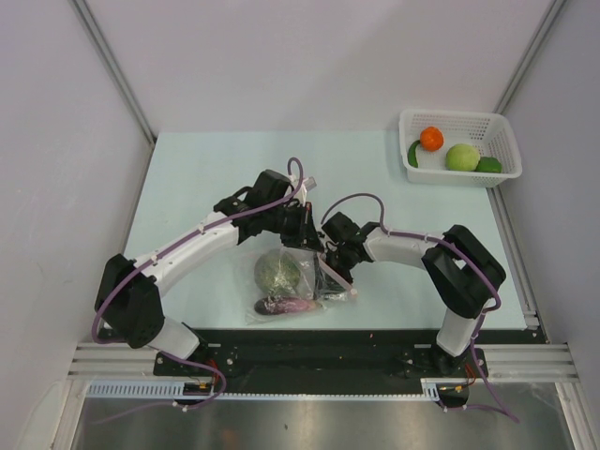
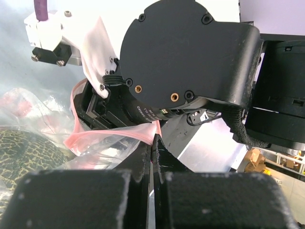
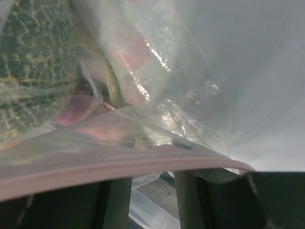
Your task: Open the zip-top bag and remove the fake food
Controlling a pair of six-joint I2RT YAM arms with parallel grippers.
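Observation:
The zip-top bag (image 1: 302, 281) lies on the table between the arms. It holds the mottled green-brown head (image 1: 278, 270) and the purple eggplant (image 1: 283, 305). My left gripper (image 1: 302, 234) is at the bag's far edge. In the left wrist view it (image 2: 153, 139) is shut on the pink zip strip (image 2: 109, 136). My right gripper (image 1: 330, 272) is at the bag's right side. In the right wrist view its fingers (image 3: 116, 200) stand apart, and the zip strip (image 3: 119, 167) lies across them and hides the tips. The head (image 3: 33, 62) shows through the plastic.
A white mesh basket (image 1: 457, 115) at the far right holds an orange-red ball (image 1: 431, 138), a dark green pepper (image 1: 412, 153), a pale green round piece (image 1: 461, 157) and another green piece (image 1: 488, 165). Grey walls enclose the table on three sides.

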